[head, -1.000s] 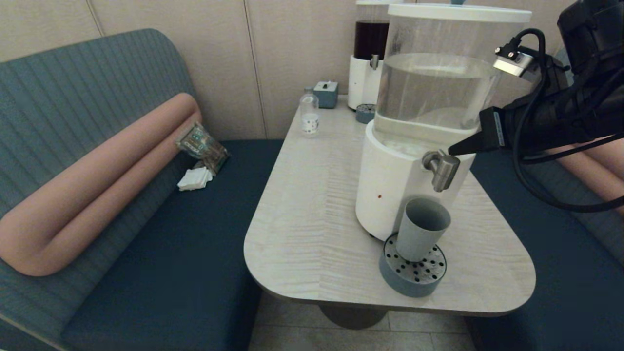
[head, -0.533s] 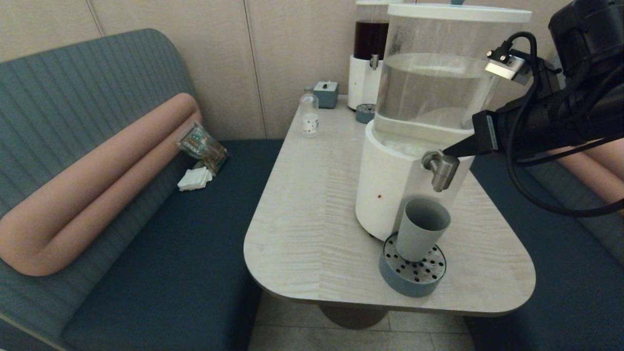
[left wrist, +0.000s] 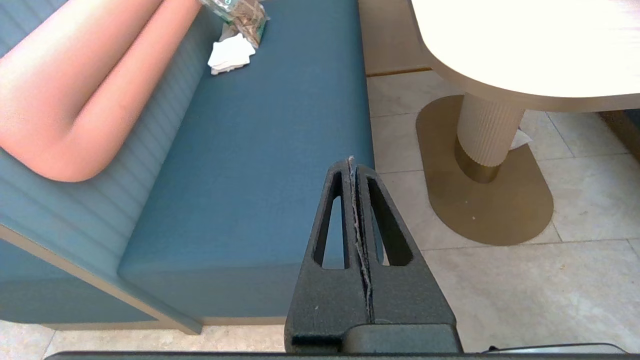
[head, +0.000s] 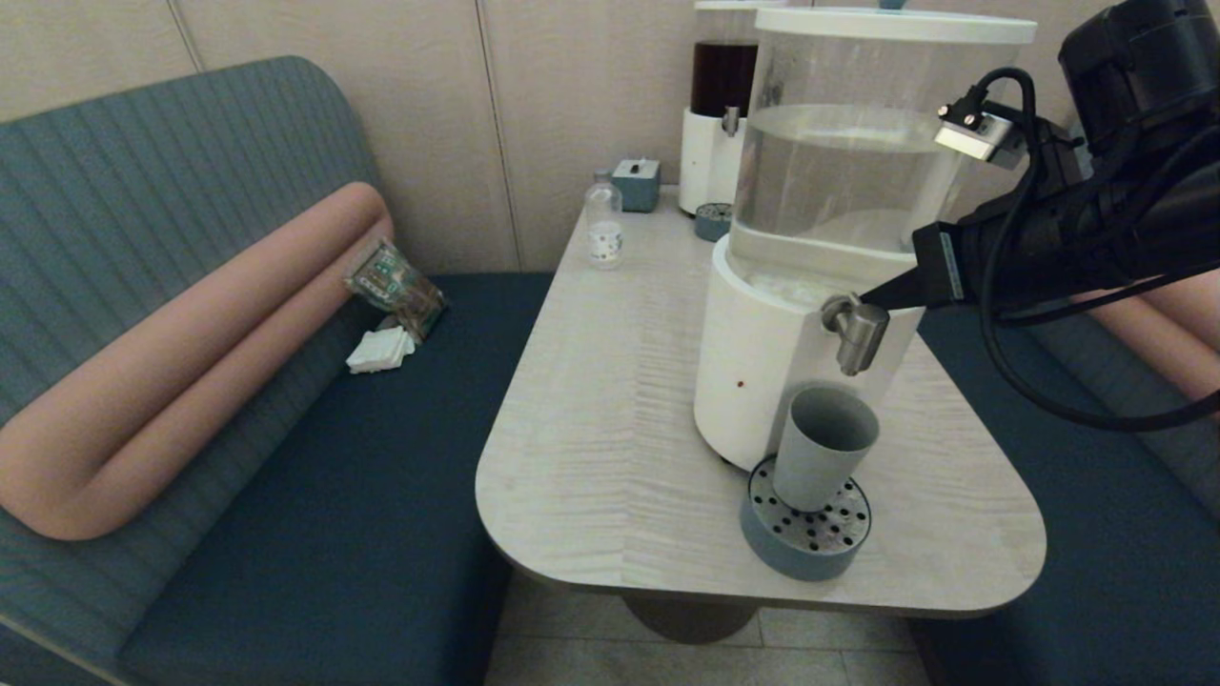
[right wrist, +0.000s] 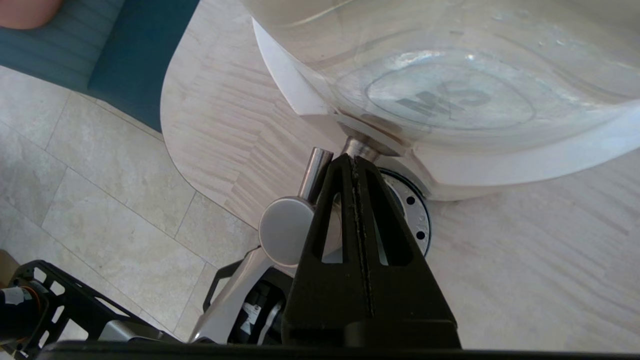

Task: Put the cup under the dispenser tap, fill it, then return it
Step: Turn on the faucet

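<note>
1. The cup (head: pixel 823 446) stands upright on the round perforated drip tray (head: pixel 806 534), directly below the tap (head: pixel 855 335) and apart from it. No stream or liquid level can be made out.
2. The tap is a short steel spout on the white base of the dispenser (head: pixel 839 191), whose clear tank holds pale liquid.
3. The right gripper (head: pixel 872 297) has its fingers pressed flat together, gripping nothing. Its tip rests against the neck of the tap, on the side toward the dispenser's base. The judged step is working the tap to start the fill.
4. The left gripper (left wrist: pixel 353 167) is likewise clenched on nothing. It hangs well away from the tap, over the bench seat (left wrist: pixel 260 165) and the floor beside the table (head: pixel 610 419).
5. Risk: the narrow tip may slip off the rounded steel and leave the tap unopened. A push that is too hard may shift the dispenser, so the spout is no longer over the cup and liquid falls on the tray or table.
6. Risk: a long fill overflows the cup, since the level is hard to judge from above.
7. Farther from the tap stand a small clear bottle (head: pixel 604 229), a small teal box (head: pixel 637 184) and a second dispenser of dark liquid (head: pixel 721 105). None blocks the way to the cup.
</note>
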You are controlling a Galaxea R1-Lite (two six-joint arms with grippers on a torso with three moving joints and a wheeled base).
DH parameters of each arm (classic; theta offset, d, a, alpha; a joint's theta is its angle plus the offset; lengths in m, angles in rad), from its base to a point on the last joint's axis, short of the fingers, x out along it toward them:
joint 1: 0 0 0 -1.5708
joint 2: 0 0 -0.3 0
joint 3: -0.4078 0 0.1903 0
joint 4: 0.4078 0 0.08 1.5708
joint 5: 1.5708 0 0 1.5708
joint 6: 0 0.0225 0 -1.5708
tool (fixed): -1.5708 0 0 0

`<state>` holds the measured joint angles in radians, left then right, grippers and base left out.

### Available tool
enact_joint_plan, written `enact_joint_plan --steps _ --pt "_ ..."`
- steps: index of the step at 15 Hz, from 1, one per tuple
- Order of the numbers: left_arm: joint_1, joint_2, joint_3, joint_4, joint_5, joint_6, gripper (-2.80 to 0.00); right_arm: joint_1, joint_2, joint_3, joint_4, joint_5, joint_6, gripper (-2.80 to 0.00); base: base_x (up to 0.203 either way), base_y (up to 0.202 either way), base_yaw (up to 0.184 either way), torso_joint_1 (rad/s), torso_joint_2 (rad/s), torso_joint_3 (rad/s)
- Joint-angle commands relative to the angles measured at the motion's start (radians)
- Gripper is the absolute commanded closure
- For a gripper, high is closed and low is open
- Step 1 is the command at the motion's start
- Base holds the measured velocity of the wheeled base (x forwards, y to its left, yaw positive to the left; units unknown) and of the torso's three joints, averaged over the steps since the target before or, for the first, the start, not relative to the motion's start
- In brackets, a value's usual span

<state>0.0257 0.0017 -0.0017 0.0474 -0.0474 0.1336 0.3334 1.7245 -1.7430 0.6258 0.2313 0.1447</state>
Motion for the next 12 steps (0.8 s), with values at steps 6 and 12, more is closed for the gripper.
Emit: enact_joint_plan --steps 6,12 --pt "0.0 0.001 0.0 0.0 0.0 0.001 0.0 0.004 0.026 -0.003 -0.021 0.008 -0.031 0.0 0.0 0.0 0.0 0.0 0.0 0.0" --pt "0.0 0.001 0.001 0.0 0.0 0.001 0.0 0.009 0.035 0.001 -0.023 0.017 -0.072 0.0 0.0 0.0 0.0 0.0 0.0 0.0"
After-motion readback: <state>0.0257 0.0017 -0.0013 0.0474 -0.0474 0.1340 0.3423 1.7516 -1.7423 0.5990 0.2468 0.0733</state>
